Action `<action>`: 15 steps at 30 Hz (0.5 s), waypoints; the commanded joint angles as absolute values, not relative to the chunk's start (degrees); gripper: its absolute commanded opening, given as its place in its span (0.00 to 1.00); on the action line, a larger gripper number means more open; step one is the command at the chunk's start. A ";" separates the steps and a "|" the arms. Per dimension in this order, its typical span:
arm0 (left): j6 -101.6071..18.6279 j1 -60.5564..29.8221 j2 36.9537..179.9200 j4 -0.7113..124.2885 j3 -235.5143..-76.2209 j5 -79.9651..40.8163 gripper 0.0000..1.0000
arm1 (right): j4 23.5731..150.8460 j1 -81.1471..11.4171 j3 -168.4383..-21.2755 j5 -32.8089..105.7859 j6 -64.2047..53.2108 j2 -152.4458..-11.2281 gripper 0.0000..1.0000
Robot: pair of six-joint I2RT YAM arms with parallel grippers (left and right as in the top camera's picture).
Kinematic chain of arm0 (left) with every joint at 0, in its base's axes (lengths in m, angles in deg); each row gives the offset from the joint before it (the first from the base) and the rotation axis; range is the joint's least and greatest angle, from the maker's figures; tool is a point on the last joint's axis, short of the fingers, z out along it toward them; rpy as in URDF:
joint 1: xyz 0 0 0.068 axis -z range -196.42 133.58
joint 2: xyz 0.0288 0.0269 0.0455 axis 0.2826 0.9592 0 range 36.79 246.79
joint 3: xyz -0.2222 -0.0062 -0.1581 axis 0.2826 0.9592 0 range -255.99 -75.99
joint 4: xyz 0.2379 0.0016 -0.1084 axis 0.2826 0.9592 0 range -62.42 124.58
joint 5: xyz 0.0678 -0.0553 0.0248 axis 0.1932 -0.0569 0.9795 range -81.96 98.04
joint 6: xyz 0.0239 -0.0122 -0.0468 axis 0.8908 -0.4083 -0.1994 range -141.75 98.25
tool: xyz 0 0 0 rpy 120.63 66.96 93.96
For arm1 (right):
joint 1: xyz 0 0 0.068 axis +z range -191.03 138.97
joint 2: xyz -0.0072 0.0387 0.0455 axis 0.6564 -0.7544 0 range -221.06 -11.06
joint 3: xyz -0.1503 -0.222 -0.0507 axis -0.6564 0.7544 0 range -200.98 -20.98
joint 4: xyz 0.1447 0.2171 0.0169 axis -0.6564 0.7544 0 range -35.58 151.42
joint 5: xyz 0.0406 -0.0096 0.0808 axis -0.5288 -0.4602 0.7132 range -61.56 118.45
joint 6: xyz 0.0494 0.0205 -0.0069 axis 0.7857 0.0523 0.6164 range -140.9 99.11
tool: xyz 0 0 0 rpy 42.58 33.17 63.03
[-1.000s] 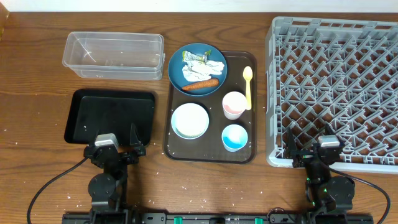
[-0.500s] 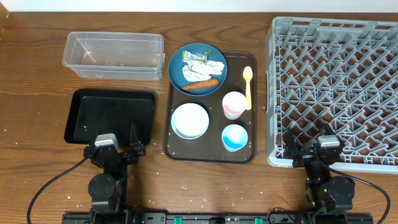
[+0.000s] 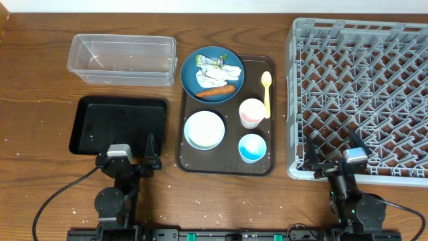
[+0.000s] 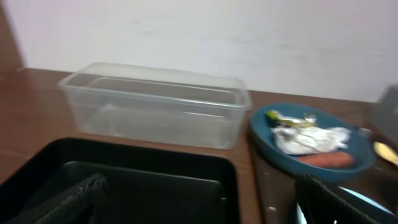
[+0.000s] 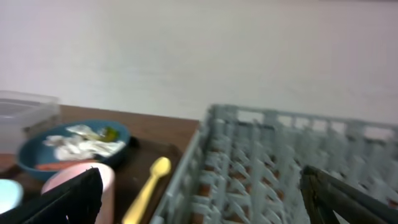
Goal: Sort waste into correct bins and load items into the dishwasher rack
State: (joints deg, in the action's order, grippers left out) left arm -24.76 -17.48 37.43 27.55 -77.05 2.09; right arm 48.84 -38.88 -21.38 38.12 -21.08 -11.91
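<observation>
The dark-blue plate (image 3: 189,75) sits at the back of the brown serving tray (image 3: 229,159) and carries crumpled white tissue (image 3: 219,72), a green-yellow wrapper (image 3: 212,62) and an orange carrot stick (image 3: 215,92). The white bowl (image 3: 204,129), pinkish cup (image 3: 251,112), light blue cup (image 3: 252,147) and yellow spoon (image 3: 267,92) lie on the same tray. The clear tub (image 3: 120,59) and black tray (image 3: 119,126) are on the left, and the grey rack (image 3: 361,94) is on the right. My left gripper (image 3: 127,152) is open and empty near the black tray's front edge. My right gripper (image 3: 333,152) is open and empty over the rack's front edge.
Small white grains (image 3: 175,189) are scattered on the wooden table in front. In the left wrist view the tub (image 4: 155,102), black tray (image 4: 124,180) and plate (image 4: 354,163) lie ahead. In the right wrist view the spoon (image 5: 149,186) lies beside the rack (image 5: 280,162).
Both arms have shifted slightly at the table's front. Nothing on the table has moved.
</observation>
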 commanded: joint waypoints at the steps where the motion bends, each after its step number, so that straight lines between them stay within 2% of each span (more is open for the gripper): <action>1: -25.22 -17.30 38.07 27.29 -79.28 -3.29 0.98 | 49.12 -38.37 -22.78 43.14 -20.05 -11.56 0.99; 7: -25.20 -17.30 45.48 28.40 -87.63 -3.42 0.98 | 53.63 -38.37 -28.79 43.06 -20.12 -11.56 0.99; 15: -23.45 -17.30 65.54 29.93 -103.17 -9.39 0.98 | 61.67 -38.37 -37.47 43.06 -20.12 -14.16 0.99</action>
State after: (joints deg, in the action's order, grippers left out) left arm -24.45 -17.48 60.06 29.12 -97.95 -5.63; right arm 60.64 -38.88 -34.74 42.44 -21.08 -12.54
